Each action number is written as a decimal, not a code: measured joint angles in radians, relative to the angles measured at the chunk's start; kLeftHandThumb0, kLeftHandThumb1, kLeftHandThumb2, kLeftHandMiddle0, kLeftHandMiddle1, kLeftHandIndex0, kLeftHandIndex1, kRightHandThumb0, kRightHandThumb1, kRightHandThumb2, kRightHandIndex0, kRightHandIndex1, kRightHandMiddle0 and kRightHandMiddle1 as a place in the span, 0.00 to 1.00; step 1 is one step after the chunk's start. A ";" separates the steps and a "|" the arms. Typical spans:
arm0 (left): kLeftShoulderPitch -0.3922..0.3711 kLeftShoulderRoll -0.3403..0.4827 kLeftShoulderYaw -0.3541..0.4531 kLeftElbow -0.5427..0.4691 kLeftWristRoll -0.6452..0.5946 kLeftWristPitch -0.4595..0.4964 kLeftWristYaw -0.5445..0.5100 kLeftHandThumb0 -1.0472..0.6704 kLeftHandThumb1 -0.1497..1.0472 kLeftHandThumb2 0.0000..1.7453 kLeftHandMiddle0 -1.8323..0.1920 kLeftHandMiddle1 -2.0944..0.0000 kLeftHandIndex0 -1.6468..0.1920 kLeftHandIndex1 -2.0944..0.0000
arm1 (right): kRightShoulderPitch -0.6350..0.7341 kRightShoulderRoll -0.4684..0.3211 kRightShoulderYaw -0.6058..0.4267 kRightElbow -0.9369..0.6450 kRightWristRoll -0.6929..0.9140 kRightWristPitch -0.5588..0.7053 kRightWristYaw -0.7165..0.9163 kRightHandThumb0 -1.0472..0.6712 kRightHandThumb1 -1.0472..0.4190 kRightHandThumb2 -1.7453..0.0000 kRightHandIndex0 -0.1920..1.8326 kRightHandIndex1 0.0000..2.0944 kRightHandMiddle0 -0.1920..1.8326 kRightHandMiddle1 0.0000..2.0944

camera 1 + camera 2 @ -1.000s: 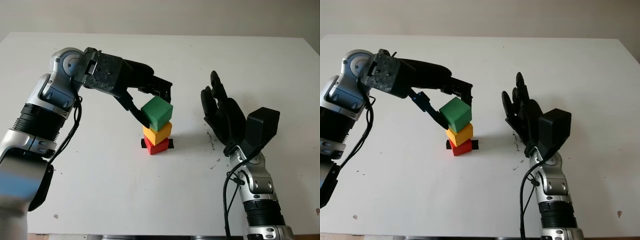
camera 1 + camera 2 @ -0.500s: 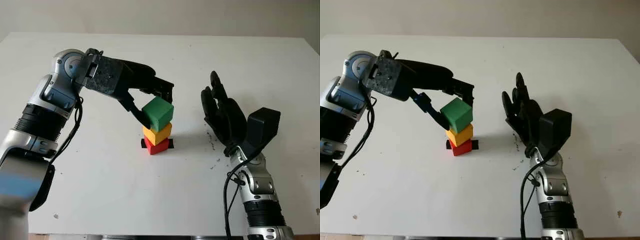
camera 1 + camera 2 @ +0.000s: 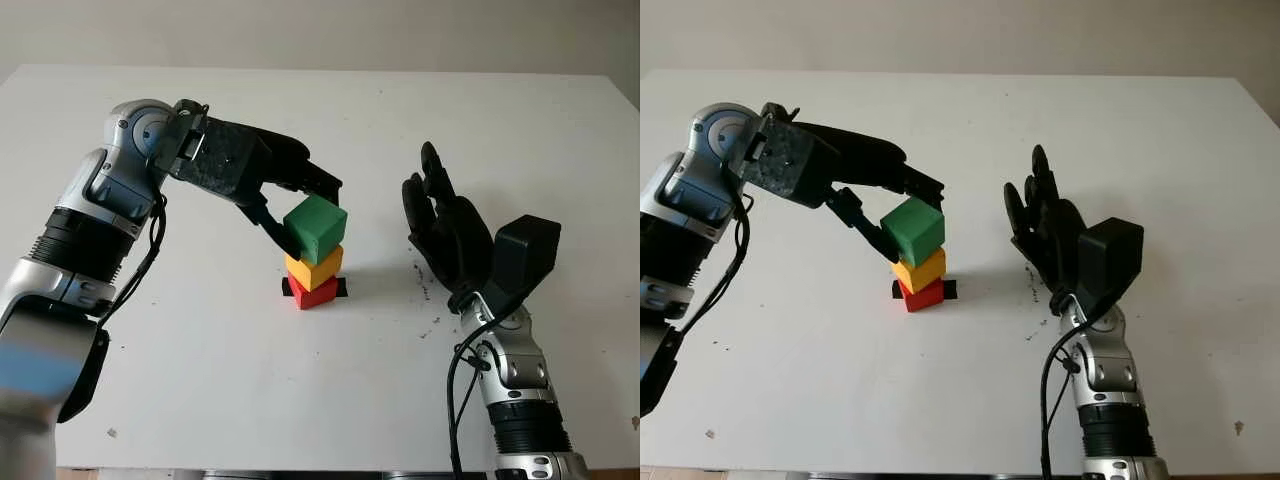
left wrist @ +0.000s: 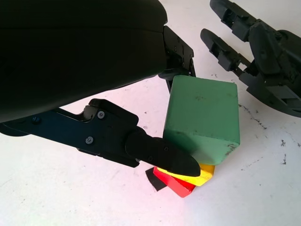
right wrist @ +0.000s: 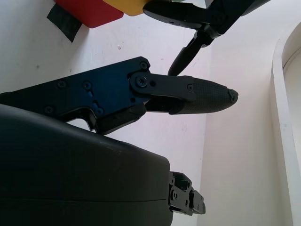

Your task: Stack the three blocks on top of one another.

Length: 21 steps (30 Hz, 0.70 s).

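1. The white table carries everything; a three-block stack stands near its middle.
2. The left hand reaches in from the left, fingers curled around the green block: the thumb presses its near lower side, other fingers sit behind it. The hand grasps the block.
3. The right hand stands upright to the right of the stack, well apart, open and holding nothing.
4. The green block sits on top, tilted and turned corner-forward.
5. The yellow block lies beneath it.
6. The red block is at the bottom, on a black mark.
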 measured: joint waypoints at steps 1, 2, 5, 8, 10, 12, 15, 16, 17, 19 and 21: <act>0.000 0.001 0.000 -0.002 0.001 0.002 0.000 0.28 0.96 0.03 0.87 0.98 0.70 0.53 | 0.000 0.000 0.000 0.000 0.000 0.000 0.000 0.18 0.00 0.71 0.00 0.00 0.00 0.00; 0.000 0.002 0.000 -0.005 0.003 0.006 0.001 0.28 0.96 0.03 0.87 0.98 0.71 0.53 | 0.000 0.000 0.000 0.000 0.000 0.000 0.001 0.18 0.00 0.71 0.00 0.00 0.00 0.00; 0.000 0.005 0.000 -0.012 0.008 0.010 0.002 0.27 0.94 0.02 0.87 0.98 0.73 0.54 | 0.000 0.000 0.000 0.000 -0.002 0.000 0.000 0.18 0.00 0.70 0.00 0.00 0.00 0.00; 0.001 0.012 0.000 -0.012 0.007 0.000 0.004 0.27 0.93 0.03 0.88 0.98 0.76 0.56 | 0.000 0.000 0.000 0.000 -0.002 0.000 0.000 0.18 0.00 0.71 0.00 0.00 0.00 0.00; 0.001 0.018 0.000 -0.012 0.007 -0.015 0.005 0.27 0.93 0.03 0.89 0.98 0.78 0.60 | -0.001 0.000 0.000 0.002 -0.002 0.000 0.001 0.18 0.00 0.71 0.00 0.00 0.00 0.00; 0.001 0.023 0.000 -0.014 0.010 -0.020 0.005 0.26 0.93 0.03 0.91 0.98 0.79 0.64 | -0.002 -0.001 0.000 0.006 -0.002 -0.001 0.001 0.18 0.00 0.71 0.00 0.00 0.00 0.00; 0.001 0.027 0.000 -0.022 0.005 -0.013 -0.001 0.23 0.93 0.03 0.93 0.98 0.82 0.68 | -0.004 -0.001 -0.001 0.007 -0.001 0.000 0.001 0.17 0.00 0.71 0.00 0.00 0.00 0.00; 0.002 0.028 0.000 -0.026 0.000 -0.010 -0.002 0.23 0.94 0.03 0.93 0.98 0.83 0.69 | -0.005 0.000 -0.001 0.007 -0.001 0.000 0.001 0.17 0.00 0.71 0.00 0.00 0.00 0.00; 0.002 0.028 0.000 -0.029 -0.005 -0.010 -0.003 0.22 0.94 0.03 0.94 0.98 0.85 0.71 | -0.007 -0.001 -0.002 0.007 -0.001 0.000 0.003 0.17 0.00 0.71 0.00 0.00 0.00 0.00; 0.004 0.031 0.001 -0.037 -0.018 -0.016 -0.003 0.22 0.94 0.03 0.95 0.98 0.88 0.74 | -0.008 0.000 -0.003 0.008 -0.001 0.000 0.003 0.17 0.00 0.71 0.00 0.00 0.00 0.00; 0.008 0.033 0.003 -0.042 -0.026 -0.023 -0.003 0.23 0.94 0.03 0.97 0.98 0.88 0.84 | -0.008 0.000 -0.004 0.008 -0.001 0.000 0.003 0.17 0.00 0.71 0.00 0.00 0.00 0.00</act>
